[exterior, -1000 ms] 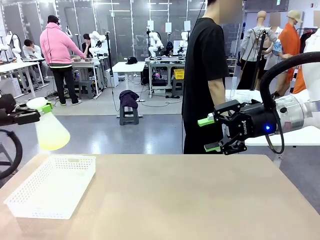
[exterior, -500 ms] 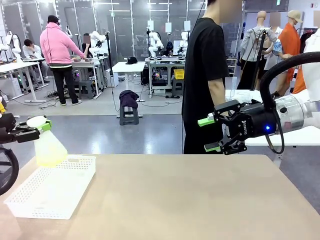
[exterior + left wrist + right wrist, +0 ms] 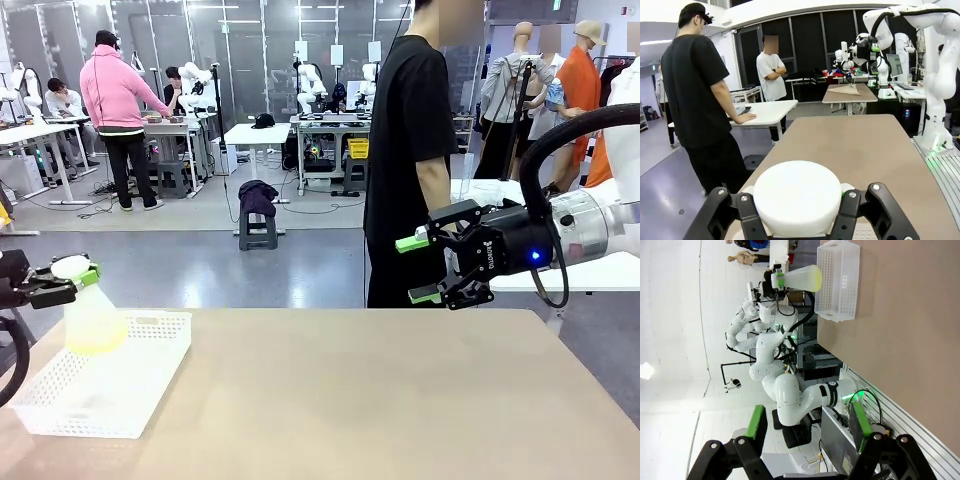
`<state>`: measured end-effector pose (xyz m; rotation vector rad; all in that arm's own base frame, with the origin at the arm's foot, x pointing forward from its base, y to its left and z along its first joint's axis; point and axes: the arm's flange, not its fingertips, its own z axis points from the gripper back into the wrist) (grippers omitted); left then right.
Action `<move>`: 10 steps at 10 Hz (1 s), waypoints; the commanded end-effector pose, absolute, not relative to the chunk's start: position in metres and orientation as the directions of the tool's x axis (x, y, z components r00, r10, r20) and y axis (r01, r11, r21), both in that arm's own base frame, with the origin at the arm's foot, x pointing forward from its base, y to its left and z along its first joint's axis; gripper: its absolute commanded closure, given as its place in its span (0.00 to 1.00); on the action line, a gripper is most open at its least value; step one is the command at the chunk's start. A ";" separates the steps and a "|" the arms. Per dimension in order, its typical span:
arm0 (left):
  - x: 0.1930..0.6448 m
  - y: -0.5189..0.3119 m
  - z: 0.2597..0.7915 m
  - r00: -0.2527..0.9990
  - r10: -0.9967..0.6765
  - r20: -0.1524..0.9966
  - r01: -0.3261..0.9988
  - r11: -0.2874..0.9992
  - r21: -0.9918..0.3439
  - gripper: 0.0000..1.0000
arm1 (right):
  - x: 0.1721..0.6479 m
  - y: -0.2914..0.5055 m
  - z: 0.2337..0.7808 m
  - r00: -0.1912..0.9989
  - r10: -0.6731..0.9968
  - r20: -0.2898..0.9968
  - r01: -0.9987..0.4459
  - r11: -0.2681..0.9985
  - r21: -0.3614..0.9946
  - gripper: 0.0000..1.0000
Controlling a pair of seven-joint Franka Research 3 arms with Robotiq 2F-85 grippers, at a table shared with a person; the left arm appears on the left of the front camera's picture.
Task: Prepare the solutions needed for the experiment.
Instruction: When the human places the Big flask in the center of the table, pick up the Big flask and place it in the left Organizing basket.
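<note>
Leftward in the front view, the left claw [image 3: 72, 278] pinches the neck of one frosted conical flask [image 3: 92, 318], which hangs upright below the fingers, its wide base over the near-left part of a white perforated basket [image 3: 150, 385]; whether the base touches the basket floor cannot be told. One small volume of the solutions [image 3: 95, 342] (pale yellow-green) tints that base. From the left wrist view, the flask's round white top [image 3: 797, 197] sits clamped between the two black fingers. The right claw [image 3: 425, 268] hangs spread and empty above the far right edge of the bench [image 3: 400, 400], well apart from the flask, just in front of one person in black [image 3: 410, 150]. One basket stands on the tan bench; the room behind is a laboratory hall with further tables and several other people.
</note>
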<state>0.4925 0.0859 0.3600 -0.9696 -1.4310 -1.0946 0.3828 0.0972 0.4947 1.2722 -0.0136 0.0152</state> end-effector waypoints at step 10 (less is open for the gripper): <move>0.504 0.097 0.292 -0.133 -0.056 0.989 0.963 0.231 0.143 0.91 | 0.382 0.099 0.495 1.000 0.002 0.018 -0.018 0.283 0.959 0.16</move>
